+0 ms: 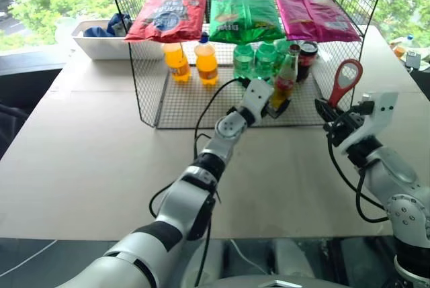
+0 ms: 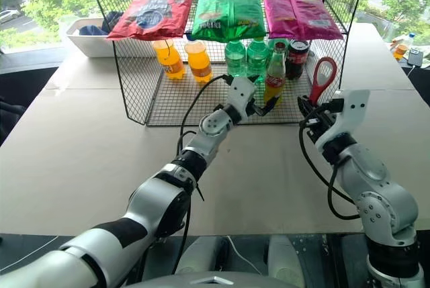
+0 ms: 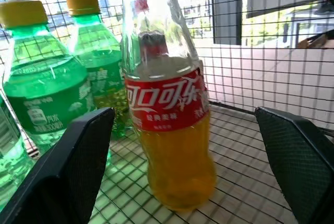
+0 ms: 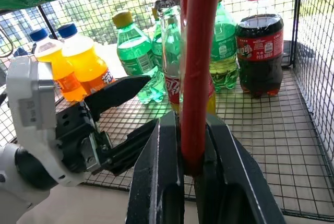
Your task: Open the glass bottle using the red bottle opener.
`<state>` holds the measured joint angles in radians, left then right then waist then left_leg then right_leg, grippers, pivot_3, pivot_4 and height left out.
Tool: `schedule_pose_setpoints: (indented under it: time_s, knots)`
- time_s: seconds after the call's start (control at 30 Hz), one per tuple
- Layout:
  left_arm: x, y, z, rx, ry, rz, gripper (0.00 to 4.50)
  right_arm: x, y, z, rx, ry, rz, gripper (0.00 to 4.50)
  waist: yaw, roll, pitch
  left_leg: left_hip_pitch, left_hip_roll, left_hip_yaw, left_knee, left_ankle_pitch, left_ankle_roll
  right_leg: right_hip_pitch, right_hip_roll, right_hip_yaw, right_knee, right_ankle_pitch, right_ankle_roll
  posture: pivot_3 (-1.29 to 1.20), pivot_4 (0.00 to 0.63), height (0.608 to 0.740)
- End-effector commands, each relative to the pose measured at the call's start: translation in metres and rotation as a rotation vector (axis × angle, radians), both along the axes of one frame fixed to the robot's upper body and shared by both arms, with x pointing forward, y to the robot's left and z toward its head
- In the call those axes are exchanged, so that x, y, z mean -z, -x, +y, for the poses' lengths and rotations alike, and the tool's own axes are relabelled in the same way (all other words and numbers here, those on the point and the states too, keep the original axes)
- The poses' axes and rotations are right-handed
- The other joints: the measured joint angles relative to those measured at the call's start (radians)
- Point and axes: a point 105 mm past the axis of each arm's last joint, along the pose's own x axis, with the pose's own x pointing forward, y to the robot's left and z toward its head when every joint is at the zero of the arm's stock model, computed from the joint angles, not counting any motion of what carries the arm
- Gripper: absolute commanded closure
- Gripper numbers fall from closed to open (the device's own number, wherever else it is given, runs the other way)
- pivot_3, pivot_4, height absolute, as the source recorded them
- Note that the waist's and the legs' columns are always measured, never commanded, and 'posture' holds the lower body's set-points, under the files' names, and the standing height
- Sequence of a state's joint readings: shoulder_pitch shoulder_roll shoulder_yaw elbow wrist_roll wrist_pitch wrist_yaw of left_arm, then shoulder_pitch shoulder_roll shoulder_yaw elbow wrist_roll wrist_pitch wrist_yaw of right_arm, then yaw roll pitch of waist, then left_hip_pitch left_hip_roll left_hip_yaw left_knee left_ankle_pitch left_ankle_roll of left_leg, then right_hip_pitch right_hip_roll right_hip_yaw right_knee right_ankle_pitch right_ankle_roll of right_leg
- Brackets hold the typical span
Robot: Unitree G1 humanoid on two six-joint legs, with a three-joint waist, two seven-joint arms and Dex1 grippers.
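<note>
Glass bottle (image 3: 169,130): it stands upright on the wire floor of the rack (image 1: 201,110), at the front of the lower shelf, just beside the green bottles (image 1: 255,60), with the dark cola bottle (image 4: 259,51) behind it. Its cap is on, so nothing is opened yet.

Left gripper (image 2: 265,107): my fingers (image 3: 68,166) are spread wide, one on each side of the bottle's lower body, not touching the glass. I judge I am placed this way to clamp the body and keep it from tipping or turning while the cap is levered.

Right gripper (image 1: 329,115): my fingers are pinched tight on the handle of the red bottle opener (image 1: 345,81), near its tapered end. The loop head stands up, free and above the fingers, which leaves it clear to hook a cap.

Opener's place: it is held out in front of the rack, to the right of the bottle and apart from it.

Why it waits: I judge the opener hangs back so the left fingers can close first.

Risk: the green bottles crowd my left finger.
</note>
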<state>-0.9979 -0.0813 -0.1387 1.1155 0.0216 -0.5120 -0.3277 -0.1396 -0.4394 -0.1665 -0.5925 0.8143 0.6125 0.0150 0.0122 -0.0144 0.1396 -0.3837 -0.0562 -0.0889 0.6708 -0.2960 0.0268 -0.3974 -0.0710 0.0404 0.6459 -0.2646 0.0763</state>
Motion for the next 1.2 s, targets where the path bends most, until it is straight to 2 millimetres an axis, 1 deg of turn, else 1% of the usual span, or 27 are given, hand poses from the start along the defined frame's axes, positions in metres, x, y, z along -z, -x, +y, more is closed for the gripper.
schedule_pose_setpoints:
  time_s: [0.03,0.2,0.3,0.4,0.57,0.83,1.0,1.2]
  knots:
    - [-0.015,-0.003,-0.011,-0.034,0.041,-0.019,0.06,-0.016,0.007,-0.005,0.027,0.012,-0.067,4.50,0.000,0.000,0.000,0.000,0.000,0.000,0.000,0.000,0.000,0.000,0.000,0.000,0.000,0.000,0.000,0.00,0.150,0.740]
    - [-0.020,-0.008,-0.017,-0.066,0.056,0.009,0.06,-0.017,0.010,-0.008,0.049,0.018,-0.072,4.50,-0.001,0.000,0.000,0.000,-0.001,0.000,0.000,0.000,0.000,0.000,0.000,0.000,0.000,0.000,0.000,0.00,0.150,0.740]
    - [-0.023,-0.014,-0.020,-0.127,0.071,0.055,0.06,-0.017,0.012,-0.009,0.060,0.016,-0.072,4.50,-0.001,0.000,0.000,0.000,-0.002,0.000,0.000,0.000,0.000,0.000,0.000,0.000,0.001,0.000,0.000,0.00,0.150,0.740]
    - [-0.029,-0.015,-0.026,-0.145,0.080,0.066,0.06,-0.017,0.013,-0.011,0.069,0.017,-0.072,4.50,0.000,0.000,0.000,0.000,-0.002,0.000,0.001,0.000,0.000,0.000,0.000,0.000,0.001,0.000,0.000,0.00,0.150,0.740]
    - [-0.032,-0.015,-0.036,-0.180,0.067,0.092,0.06,-0.017,0.015,-0.015,0.081,0.021,-0.074,4.50,-0.001,0.000,0.000,0.000,-0.003,0.000,0.001,0.000,0.000,0.000,0.000,0.000,0.001,0.000,0.000,0.00,0.150,0.740]
    - [-0.033,-0.007,-0.060,-0.123,0.059,0.146,0.06,-0.013,0.015,-0.011,0.078,0.016,-0.066,4.50,-0.001,0.000,0.000,0.001,-0.003,0.000,0.001,0.000,0.000,0.000,0.000,0.000,0.003,0.000,0.000,0.00,0.150,0.740]
    - [-0.034,-0.005,-0.067,-0.110,0.070,0.183,0.06,-0.013,0.015,-0.010,0.084,0.015,-0.070,4.50,-0.002,0.000,0.000,0.001,-0.003,0.000,0.001,0.000,0.000,0.000,0.000,0.000,0.003,0.000,0.000,0.00,0.150,0.740]
    - [-0.034,0.000,-0.075,-0.084,0.046,0.181,0.06,-0.011,0.017,-0.008,0.093,0.009,-0.068,4.50,-0.002,0.000,0.000,0.001,-0.003,0.000,0.001,0.000,0.000,0.000,0.000,0.000,0.003,0.000,0.000,0.00,0.150,0.740]
